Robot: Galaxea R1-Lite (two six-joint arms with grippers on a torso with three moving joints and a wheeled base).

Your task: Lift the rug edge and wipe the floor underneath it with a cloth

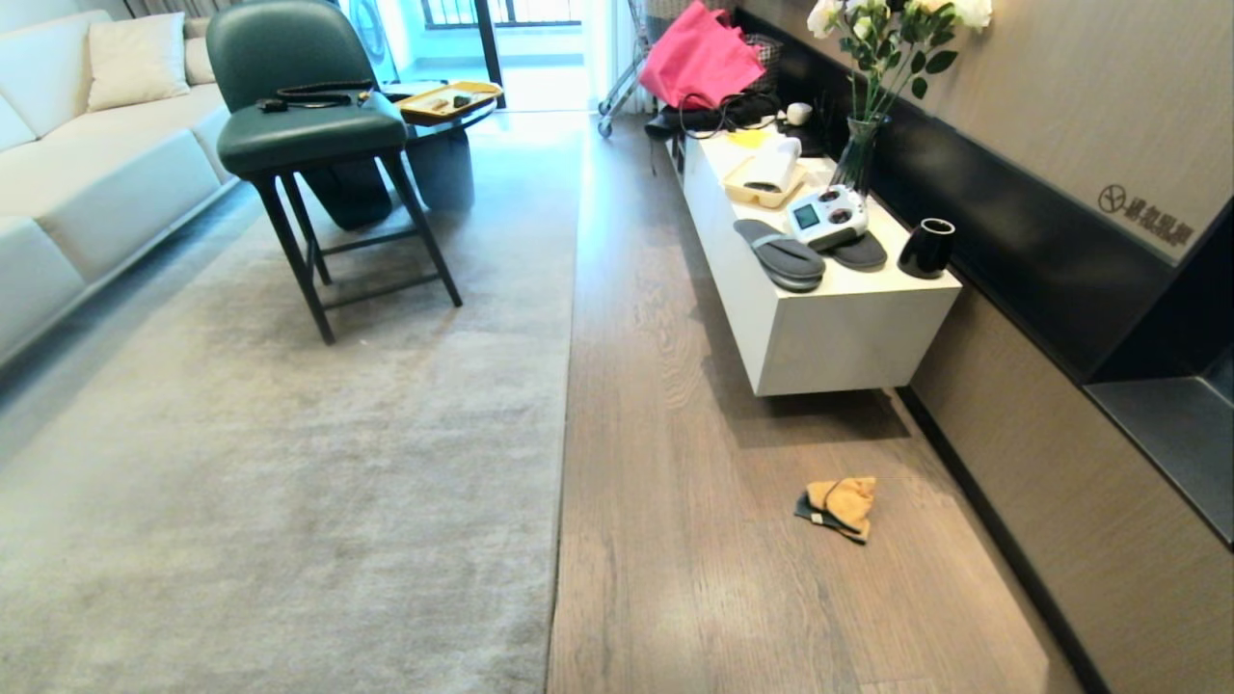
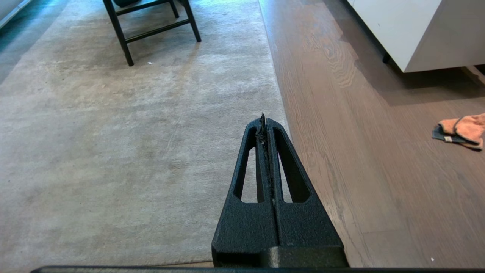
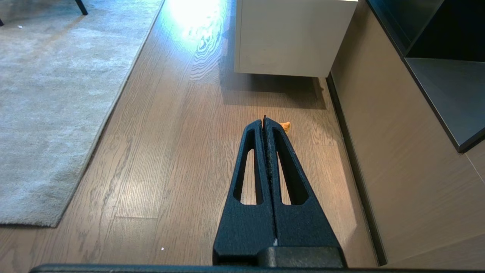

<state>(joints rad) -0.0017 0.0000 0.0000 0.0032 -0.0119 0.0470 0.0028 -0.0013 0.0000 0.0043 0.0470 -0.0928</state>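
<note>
Left tool [image 2: 264, 120] clenched, empty, hanging over rug near rug edge [image 2: 282, 110]; tip just inside border. Right tool [image 3: 265, 122] clenched, empty, over floor [image 3: 170, 151]; cloth [image 3: 285, 125] lies just beyond its tip, mostly hidden behind it. Neither tool shows in head view. Cloth [image 1: 839, 507] crumpled on bare floor [image 1: 675, 482], well apart from rug edge [image 1: 567, 386], near foot of white bench [image 1: 848, 328]. Farther off: slippers [image 1: 781, 255] on bench, green chair [image 1: 308, 125] on rug.

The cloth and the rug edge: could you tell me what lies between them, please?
Only bare floor lies between the cloth and the rug edge, as the head view shows.
</note>
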